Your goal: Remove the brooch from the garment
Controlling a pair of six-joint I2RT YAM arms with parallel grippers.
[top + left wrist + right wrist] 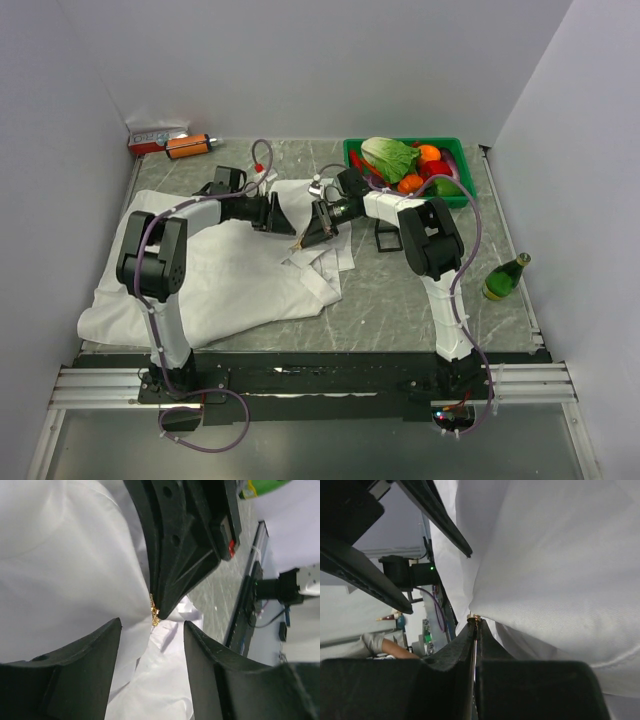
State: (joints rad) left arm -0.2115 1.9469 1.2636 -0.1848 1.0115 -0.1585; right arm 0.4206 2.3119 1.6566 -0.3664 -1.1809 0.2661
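The garment, a white shirt (220, 280), lies crumpled across the left and middle of the table, and its cloth fills both wrist views (65, 555) (560, 555). The brooch (154, 615) is a tiny gold pin at a fold of the cloth. My right gripper (476, 622) is shut on it, and its gold edge (475, 616) shows just past the pinched tips. In the top view that gripper (307, 238) points left over the shirt's collar area. My left gripper (152, 645) faces it from the left (280, 215), open, with the brooch and loose cloth showing between its fingers.
A green tray (455, 150) of vegetables stands at the back right, close behind the right arm. A green bottle (505, 277) lies near the right edge. An orange object (188, 146) and a small box (155, 138) sit at the back left corner.
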